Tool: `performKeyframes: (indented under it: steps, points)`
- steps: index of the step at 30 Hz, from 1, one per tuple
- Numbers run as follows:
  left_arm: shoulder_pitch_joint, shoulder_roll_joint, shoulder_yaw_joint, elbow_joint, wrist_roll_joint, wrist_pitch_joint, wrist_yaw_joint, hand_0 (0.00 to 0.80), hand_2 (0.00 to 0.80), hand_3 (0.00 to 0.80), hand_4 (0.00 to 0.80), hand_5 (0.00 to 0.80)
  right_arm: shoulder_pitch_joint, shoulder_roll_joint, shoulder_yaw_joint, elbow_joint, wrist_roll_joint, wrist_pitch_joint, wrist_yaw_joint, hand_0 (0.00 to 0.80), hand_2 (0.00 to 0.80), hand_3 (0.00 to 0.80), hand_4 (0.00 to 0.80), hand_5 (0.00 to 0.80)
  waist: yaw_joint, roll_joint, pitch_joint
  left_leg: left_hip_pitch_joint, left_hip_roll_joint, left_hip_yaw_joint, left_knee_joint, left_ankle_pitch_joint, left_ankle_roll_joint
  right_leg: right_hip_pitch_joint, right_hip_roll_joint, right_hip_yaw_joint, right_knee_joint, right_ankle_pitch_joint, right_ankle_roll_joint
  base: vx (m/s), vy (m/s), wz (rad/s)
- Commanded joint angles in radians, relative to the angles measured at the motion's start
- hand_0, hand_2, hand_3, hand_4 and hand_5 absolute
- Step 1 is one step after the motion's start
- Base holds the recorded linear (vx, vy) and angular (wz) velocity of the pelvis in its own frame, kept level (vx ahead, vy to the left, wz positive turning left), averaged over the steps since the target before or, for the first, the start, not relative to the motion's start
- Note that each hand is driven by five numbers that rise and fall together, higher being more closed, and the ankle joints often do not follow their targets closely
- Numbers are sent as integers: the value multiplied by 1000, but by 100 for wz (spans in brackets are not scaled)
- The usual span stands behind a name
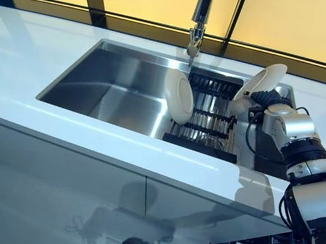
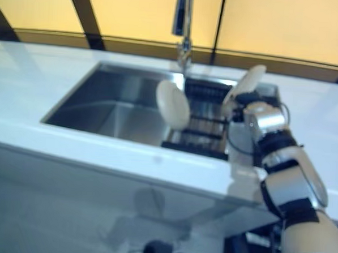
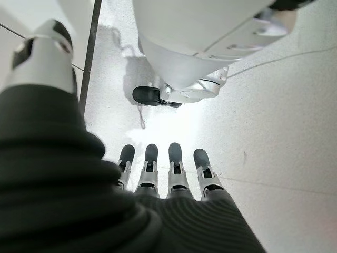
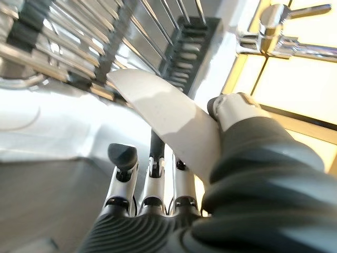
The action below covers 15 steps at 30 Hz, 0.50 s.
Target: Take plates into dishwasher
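At right centre of the frame, the right hand (image 1: 259, 102) holds a white plate (image 1: 261, 81) tilted over the right end of the sink (image 1: 112, 88); in the right wrist view its thumb lies on one face of the plate and its fingers (image 4: 153, 174) on the other, pinching it. No writing can be read on anything. A second white plate (image 1: 178, 96) stands on edge in the dark rack (image 1: 209, 126) that lies across the sink, well apart from the held one. The tap (image 1: 199, 15) hangs over the sink's far edge, at upper centre. The white tabletop (image 1: 24, 55) surrounds the sink. The left hand (image 3: 158, 174) shows best in its own wrist view, fingers straight over the pale floor (image 3: 284, 132).
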<state>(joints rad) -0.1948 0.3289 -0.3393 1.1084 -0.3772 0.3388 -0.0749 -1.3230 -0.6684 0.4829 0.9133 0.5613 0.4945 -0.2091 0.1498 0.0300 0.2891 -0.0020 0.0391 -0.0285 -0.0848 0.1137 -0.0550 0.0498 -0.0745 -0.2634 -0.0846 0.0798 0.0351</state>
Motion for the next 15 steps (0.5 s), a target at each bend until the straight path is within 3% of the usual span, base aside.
performKeyframes:
  steps: [1,15]
  points:
    - [4,26,-55,45,51,6,-16,0,0,0,0,0,-121,-57,84,-46,-19,-87,16,800,800,800,800,800,-10,-61,-92,34,6,45,-2,-64,-23,4,-92,25,11,8,83,40,-9,-3]
    - [23,25,-48,70,89,21,-25,0,0,0,0,0,-69,-58,66,-118,-34,-85,72,800,800,800,800,800,-31,-88,-175,90,4,71,-2,-92,-19,54,-87,52,-3,-4,91,46,-12,-7]
